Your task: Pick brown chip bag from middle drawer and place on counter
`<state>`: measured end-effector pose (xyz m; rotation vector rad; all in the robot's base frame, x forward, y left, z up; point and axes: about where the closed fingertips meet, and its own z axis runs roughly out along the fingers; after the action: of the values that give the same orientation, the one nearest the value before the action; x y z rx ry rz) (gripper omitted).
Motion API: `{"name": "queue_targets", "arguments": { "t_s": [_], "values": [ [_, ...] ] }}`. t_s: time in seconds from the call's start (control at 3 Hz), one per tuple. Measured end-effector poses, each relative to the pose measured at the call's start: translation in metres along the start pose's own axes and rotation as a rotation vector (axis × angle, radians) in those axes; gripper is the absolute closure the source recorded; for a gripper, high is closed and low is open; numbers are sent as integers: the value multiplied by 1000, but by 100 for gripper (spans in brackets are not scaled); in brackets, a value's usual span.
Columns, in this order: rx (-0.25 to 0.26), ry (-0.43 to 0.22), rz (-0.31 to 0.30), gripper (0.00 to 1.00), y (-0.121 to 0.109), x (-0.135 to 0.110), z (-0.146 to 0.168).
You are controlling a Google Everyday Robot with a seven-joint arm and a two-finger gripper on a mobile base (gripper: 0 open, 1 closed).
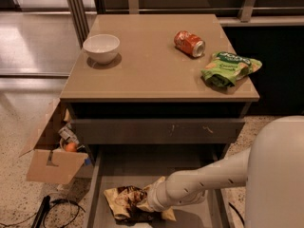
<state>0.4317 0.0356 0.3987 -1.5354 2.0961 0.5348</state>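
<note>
Reaching low into middle drawer, gripper meets brown chip bag; grip unclear.

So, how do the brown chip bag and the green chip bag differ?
The brown chip bag lies in the middle drawer; the green chip bag lies on the counter, at its right edge. The brown one is dark and crumpled; the green one looks fuller. The gripper is at the brown bag, not the green one.

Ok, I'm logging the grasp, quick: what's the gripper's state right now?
Gripper: down in the middle drawer, against the brown chip bag; open or shut cannot be told.
</note>
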Motion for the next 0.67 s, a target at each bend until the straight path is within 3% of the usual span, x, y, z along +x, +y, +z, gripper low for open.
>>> {"name": "queue_targets", "arguments": {
  "t_s": [0.33,0.67],
  "values": [
    [-11,-23,-48,100,-7,-26,-24],
    [-15,-81,-127,100,-15,-66,-69]
  ]
}}
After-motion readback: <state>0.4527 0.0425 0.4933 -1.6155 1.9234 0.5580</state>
